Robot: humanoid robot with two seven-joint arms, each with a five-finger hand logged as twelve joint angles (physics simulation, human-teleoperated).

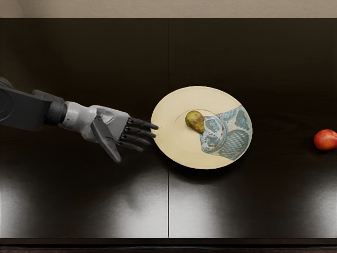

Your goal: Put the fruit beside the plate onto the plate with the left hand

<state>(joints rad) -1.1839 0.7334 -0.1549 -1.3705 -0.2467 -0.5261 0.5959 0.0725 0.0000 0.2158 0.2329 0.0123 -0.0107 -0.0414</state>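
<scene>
One pear [195,121] on plate [176,150]; one red fruit [325,139] apart.

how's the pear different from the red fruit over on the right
Colour: the pear is yellow-green, the red fruit is red-orange. Shape: the pear narrows toward one end, the red fruit is round. Place: the pear lies on the plate, the red fruit sits on the table far to its right. Both are whole fruits, and nothing else touches either.

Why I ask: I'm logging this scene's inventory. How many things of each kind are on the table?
Plates: 1, the plate
Fruits: 2, the pear on the plate and the red fruit far to the plate's right
Total: 3
</scene>
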